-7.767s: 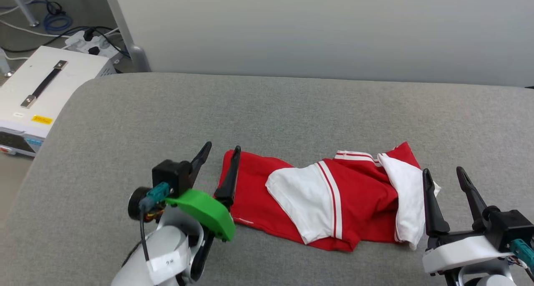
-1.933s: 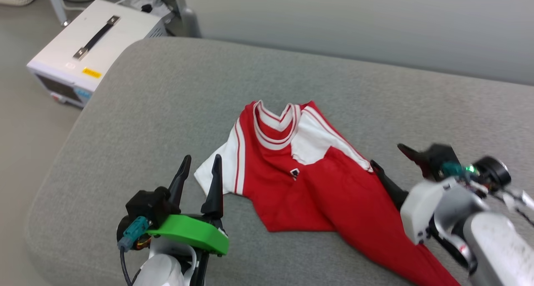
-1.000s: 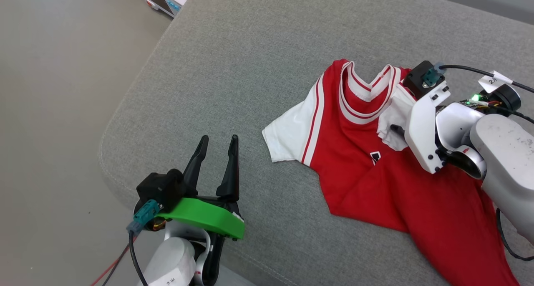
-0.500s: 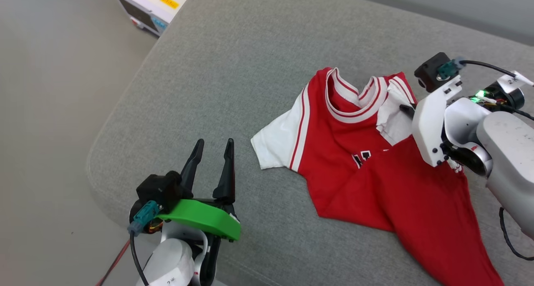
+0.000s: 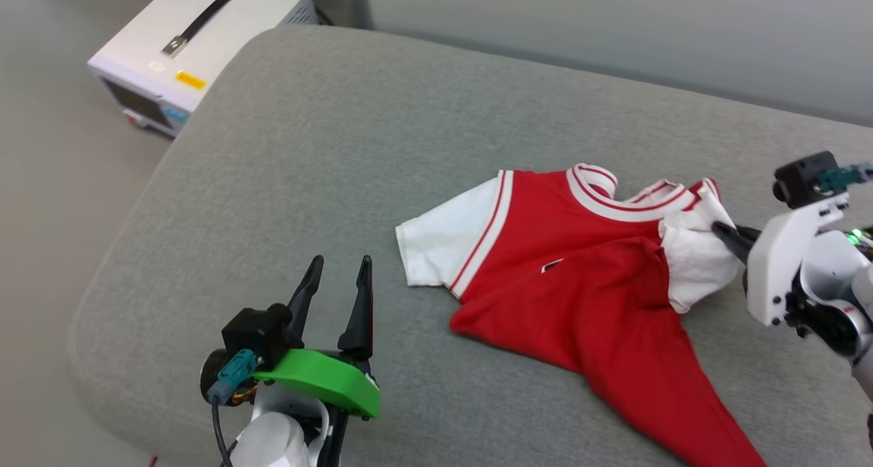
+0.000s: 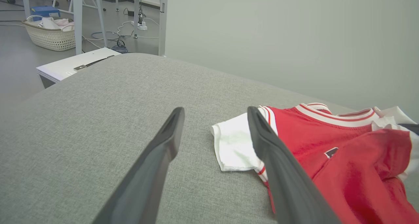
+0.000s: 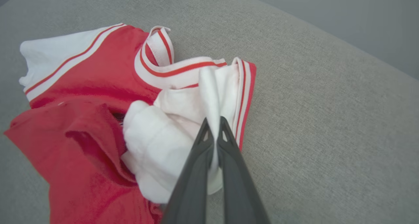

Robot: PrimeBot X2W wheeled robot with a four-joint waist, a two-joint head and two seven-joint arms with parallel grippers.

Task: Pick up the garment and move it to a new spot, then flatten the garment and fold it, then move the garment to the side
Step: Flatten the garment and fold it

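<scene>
1. The garment (image 5: 580, 283) lies crumpled on the grey cushion (image 5: 307, 146), toward 4 o'clock from the middle of your head view. Its collar (image 5: 614, 201) sits at 12 o'clock and the red body trails off toward 5 o'clock, folded over itself rather than flat.
2. Your right gripper (image 7: 214, 124) is clamped tight on the bunched white sleeve (image 7: 170, 126) at the garment's 3 o'clock edge, with a fold of white cloth pinched between the fingers. That hold looks meant to draw the sleeve outward and spread the shirt.
3. Your left gripper (image 5: 341, 266) hovers with its jaws wide and holds nothing. It is at 8 o'clock from the garment, near but apart from the other white sleeve (image 5: 443, 242), which lies flat. From there it seems well placed to take that sleeve.
4. Mind that a one-sided pull may drag the whole shirt instead of opening it.
</scene>
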